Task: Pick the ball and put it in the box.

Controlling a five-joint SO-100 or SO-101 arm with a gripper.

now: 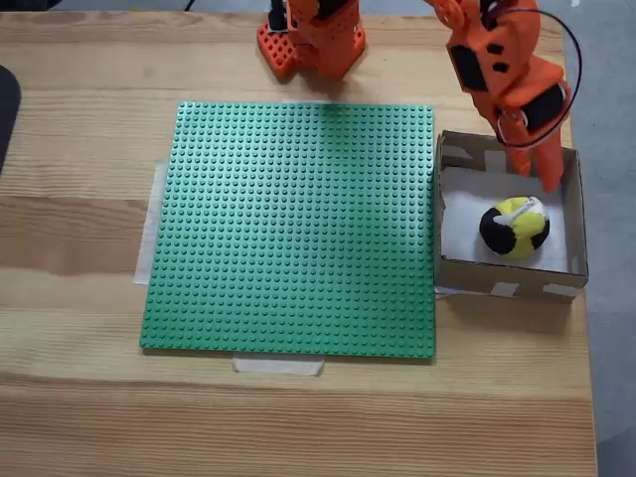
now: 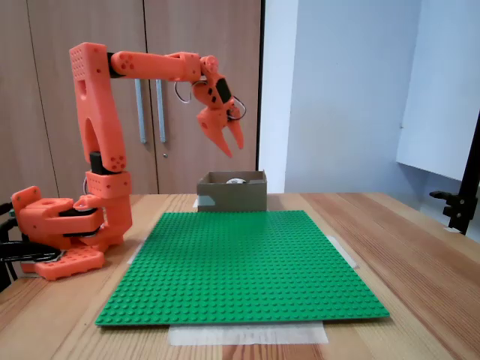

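Ball (image 1: pixel 515 228) lies on the white floor of the box (image 1: pixel 505 277), toward its near wall, so the placing looks done. Tool (image 2: pixel 231 148) hangs well above the box, fingers parted and holding nothing, probably raised to clear the walls. Green plate (image 1: pixel 293 229) sits taped to the bench (image 1: pixel 79 397), beside the box.

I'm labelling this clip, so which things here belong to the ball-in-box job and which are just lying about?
Part of the job:
- ball, lying in the box
- box
- pincer, open above the box

Just there:
- green studded baseplate
- tape strips at its edges
- wooden table
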